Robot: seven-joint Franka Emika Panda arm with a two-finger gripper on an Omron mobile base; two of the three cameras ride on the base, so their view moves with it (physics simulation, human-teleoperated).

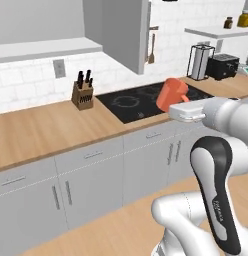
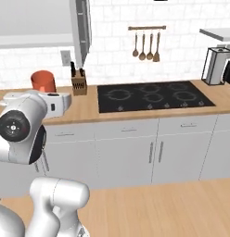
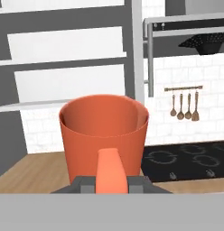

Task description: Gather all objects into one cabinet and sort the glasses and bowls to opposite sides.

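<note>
One orange cup (image 3: 104, 133) is held up in the air by the hand (image 3: 111, 182), whose two dark finger tips are closed on the cup's handle (image 3: 109, 169). From the hand's own camera the cup stands upright, its open mouth toward the top, and it looks empty inside. From the left base camera the same cup (image 1: 171, 93) hangs over the black cooktop (image 1: 151, 101), tipped a little to one side, just past the white wrist. From the right base camera it (image 2: 43, 81) shows above the wooden table (image 2: 89, 107), behind the arm's white link, near the knife block (image 2: 79, 84).

Beyond the cup, the cabinet (image 3: 64, 58) stands open, with white shelves (image 3: 68, 43) showing between dark grey walls. Its grey door (image 1: 127, 32) is swung out and seen nearly edge-on from the base. To the right of the cabinet a black part of the range hood sits high up behind a grey bar (image 3: 150, 61); I can only make out its underside.

Four wooden utensils (image 2: 145, 46) hang from a rail on the white tiled wall above the cooktop. A toaster (image 1: 222, 65) and a glass-sided appliance (image 1: 199, 61) stand on the table farther right, and spice jars (image 1: 237, 20) sit on a white shelf above them.
</note>
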